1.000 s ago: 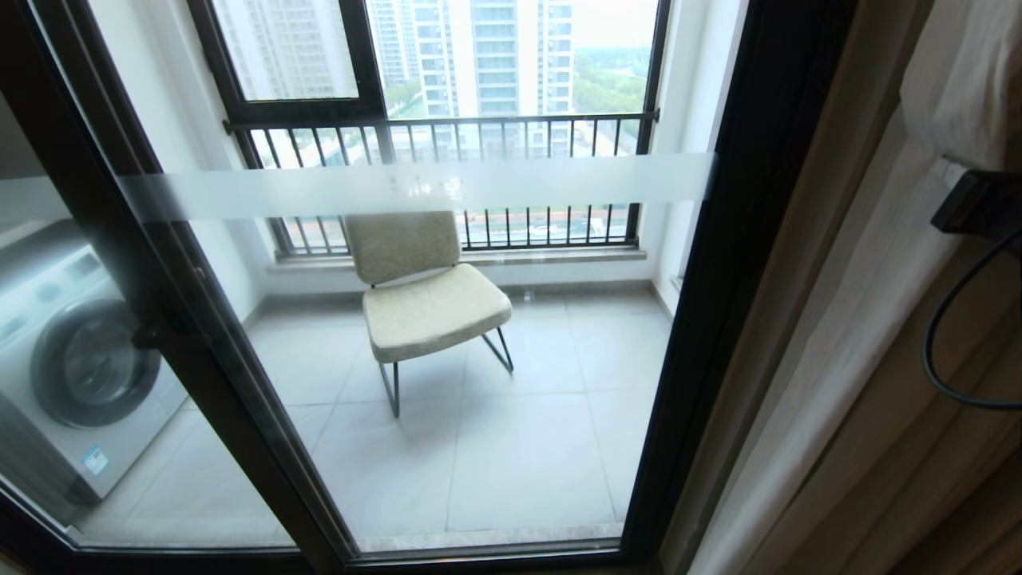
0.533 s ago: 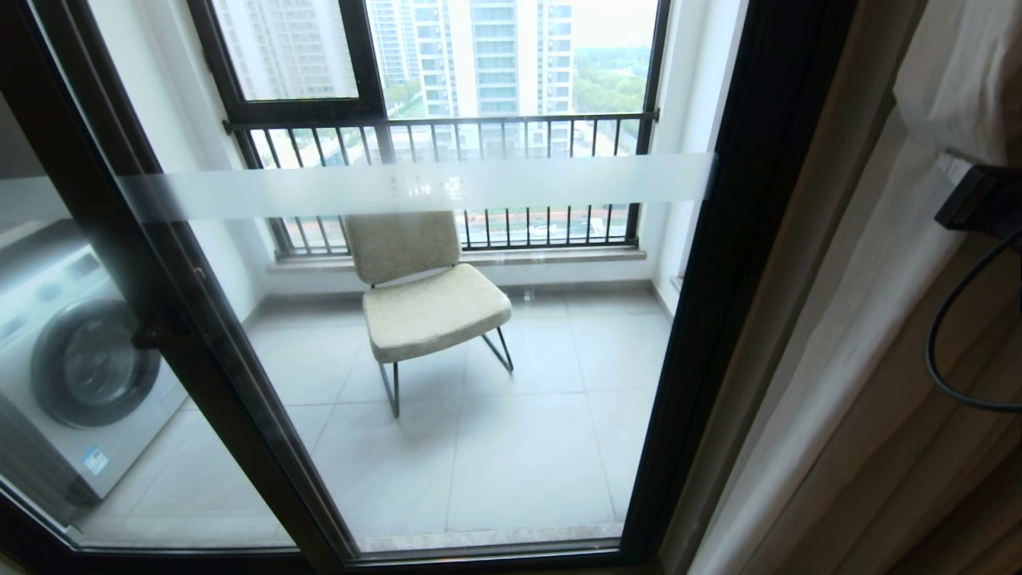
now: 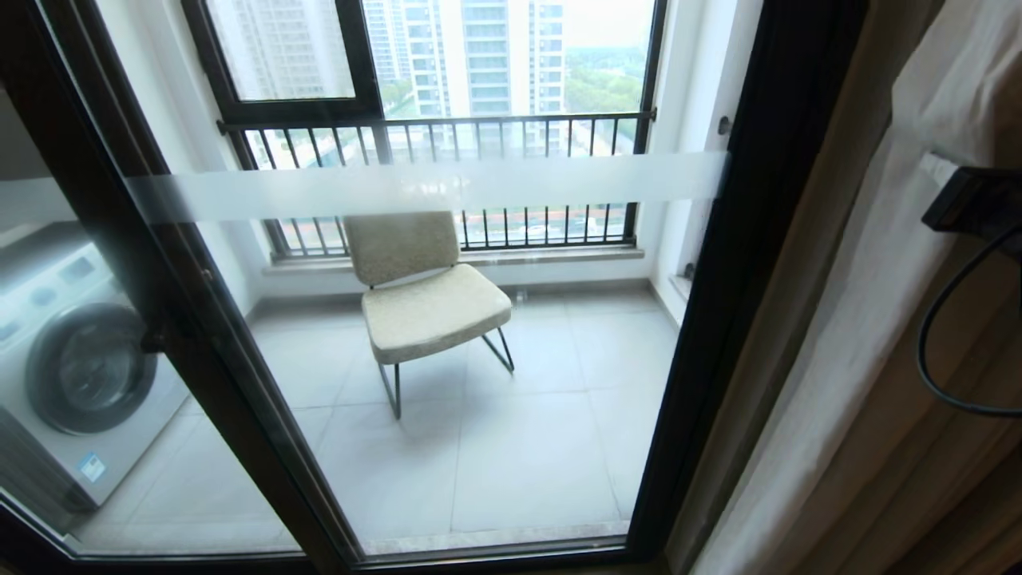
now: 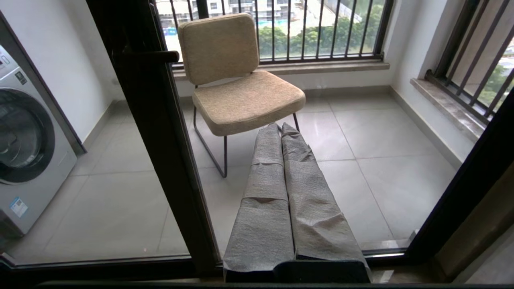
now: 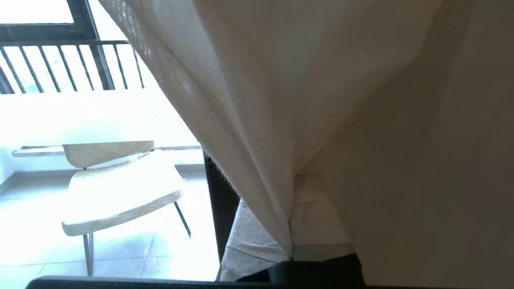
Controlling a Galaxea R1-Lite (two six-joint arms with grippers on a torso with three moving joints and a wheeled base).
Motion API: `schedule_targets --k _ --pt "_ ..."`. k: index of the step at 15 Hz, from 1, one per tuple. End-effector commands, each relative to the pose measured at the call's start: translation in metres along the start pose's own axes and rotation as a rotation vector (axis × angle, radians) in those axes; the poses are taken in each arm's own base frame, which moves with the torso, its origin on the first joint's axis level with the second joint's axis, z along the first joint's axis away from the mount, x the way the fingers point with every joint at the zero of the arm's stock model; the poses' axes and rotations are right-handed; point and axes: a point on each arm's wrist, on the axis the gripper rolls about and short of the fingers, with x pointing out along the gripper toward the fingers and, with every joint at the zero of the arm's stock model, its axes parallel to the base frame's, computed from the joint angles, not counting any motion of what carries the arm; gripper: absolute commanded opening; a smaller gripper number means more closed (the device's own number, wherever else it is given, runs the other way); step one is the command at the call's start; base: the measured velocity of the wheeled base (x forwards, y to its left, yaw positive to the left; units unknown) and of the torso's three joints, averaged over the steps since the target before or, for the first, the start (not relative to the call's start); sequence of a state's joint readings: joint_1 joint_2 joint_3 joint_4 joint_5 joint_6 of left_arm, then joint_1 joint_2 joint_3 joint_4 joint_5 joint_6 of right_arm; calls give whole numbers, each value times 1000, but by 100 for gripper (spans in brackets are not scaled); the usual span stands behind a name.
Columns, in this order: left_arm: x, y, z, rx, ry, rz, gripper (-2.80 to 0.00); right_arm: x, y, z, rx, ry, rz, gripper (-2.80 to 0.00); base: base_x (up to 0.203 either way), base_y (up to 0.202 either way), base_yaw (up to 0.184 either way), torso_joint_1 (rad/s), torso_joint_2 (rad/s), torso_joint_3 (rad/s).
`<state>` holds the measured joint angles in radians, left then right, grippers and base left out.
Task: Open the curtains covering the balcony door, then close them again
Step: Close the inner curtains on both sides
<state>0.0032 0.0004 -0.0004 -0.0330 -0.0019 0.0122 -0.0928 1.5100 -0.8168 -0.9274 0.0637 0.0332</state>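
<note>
The balcony door point(image 3: 479, 185) stands uncovered, its glass crossed by a frosted band and its black lever handle point(image 4: 152, 56) at the left post. The curtains are gathered at the right: a sheer white layer point(image 3: 862, 319) over thick beige folds point(image 3: 942, 463). My right gripper point(image 5: 292, 224) is shut on a pinch of curtain point(image 5: 257, 120), which drapes over its grey-wrapped fingers point(image 5: 249, 241). In the head view only that arm's black wrist housing point(image 3: 970, 200) shows against the fabric. My left gripper point(image 4: 280, 126) hangs low before the door, shut and holding nothing.
Behind the glass are a beige chair point(image 3: 423, 295), a washing machine point(image 3: 72, 375) at the left and a window with bar railing point(image 3: 447, 128). The door's black frame post point(image 3: 742, 279) borders the curtains. A black cable point(image 3: 930, 351) loops from my right wrist.
The whole head view has shifted slightly, so the camera has moved. My right gripper keeps its pinch on the curtain; both grippers have moved slightly.
</note>
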Motion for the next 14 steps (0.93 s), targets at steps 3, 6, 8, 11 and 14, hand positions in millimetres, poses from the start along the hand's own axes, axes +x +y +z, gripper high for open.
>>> schedule_targets --k 3,6,8,11,14 --pt "0 0 0 -17 -2 2 -280 0 1 1 1 -6 3 -280 0 194 0 0 2 1" --pt "0 0 0 -18 -2 2 -280 0 4 0 4 -5 16 -280 0 189 -3 2 5 5" --pt "0 0 0 -19 -2 2 -280 -1 9 3 8 -12 33 -280 0 147 -11 4 1 1" --pt "0 0 0 -20 -2 2 -280 0 14 4 9 -16 51 -280 0 151 -6 3 4 1" --pt "0 0 0 -18 -2 2 -280 0 19 5 11 -22 68 -280 0 128 -9 1 3 2"
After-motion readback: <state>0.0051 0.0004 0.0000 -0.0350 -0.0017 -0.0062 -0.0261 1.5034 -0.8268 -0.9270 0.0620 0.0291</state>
